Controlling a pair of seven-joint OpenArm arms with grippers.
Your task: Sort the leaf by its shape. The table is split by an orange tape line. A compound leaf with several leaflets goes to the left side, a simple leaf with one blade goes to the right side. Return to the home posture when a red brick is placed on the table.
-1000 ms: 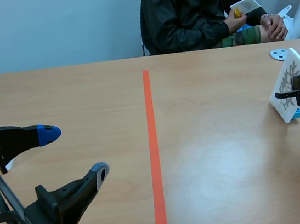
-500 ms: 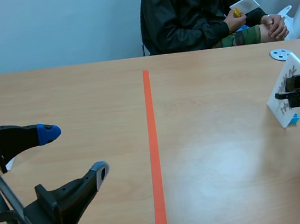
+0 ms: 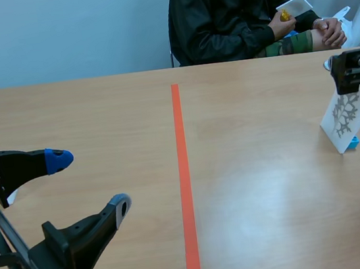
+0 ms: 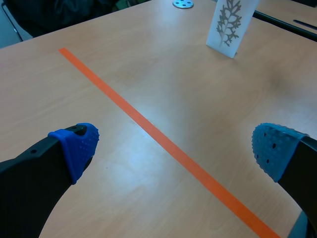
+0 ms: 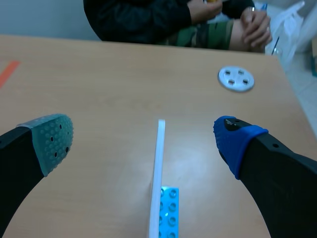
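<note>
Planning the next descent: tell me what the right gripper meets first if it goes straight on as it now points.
Probably the white leaf card: its top edge stands between the fingers of the open right gripper, ahead of it and lower. How far off it is, is hard to judge.

no text, label, brand or number can be read anywhere

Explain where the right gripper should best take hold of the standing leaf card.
Probably the top edge of the leaf card, from above, one finger on each flat face: it stands thin on a blue brick, edge-on below the open right gripper.
</note>
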